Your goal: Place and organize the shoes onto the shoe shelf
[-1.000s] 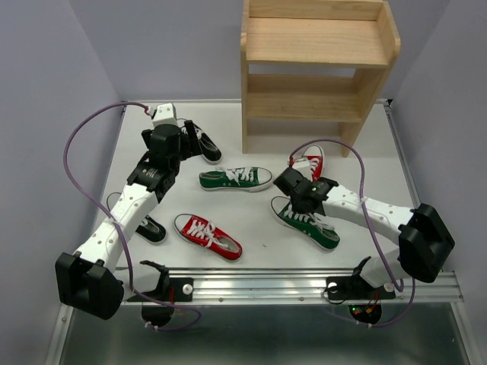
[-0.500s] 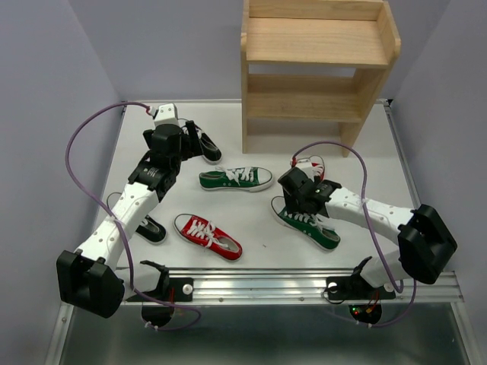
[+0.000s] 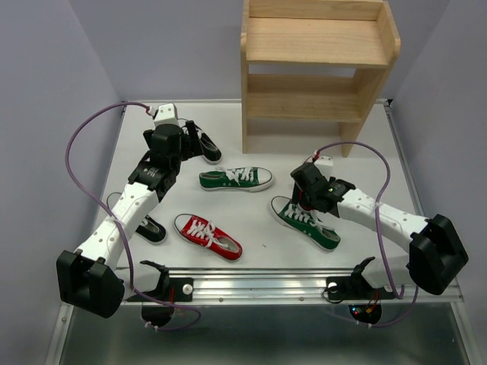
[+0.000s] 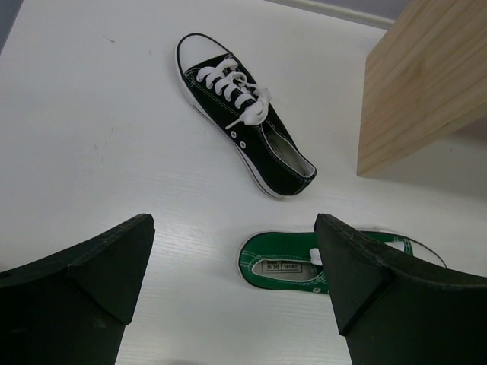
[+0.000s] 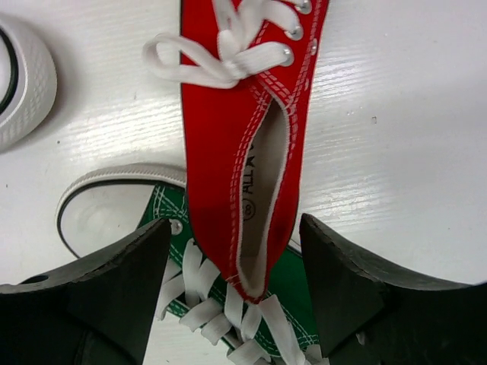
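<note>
Inside right end effector (image 5: 234,228), red shoe (image 5: 221,114) heel over green shoe (image 5: 163,204) laces.

Red shoe (image 5: 228,137) now between open jaws of right tool (image 5: 234,228)

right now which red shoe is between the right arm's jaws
The red shoe, heel between the jaws of the right gripper, over a green shoe. The other red shoe lies untouched, nearer the left arm.

Toe of the red shoe (image 5: 217,152) and top of the shelf (image 3: 319,42) beyond their views' upper edges.
</note>
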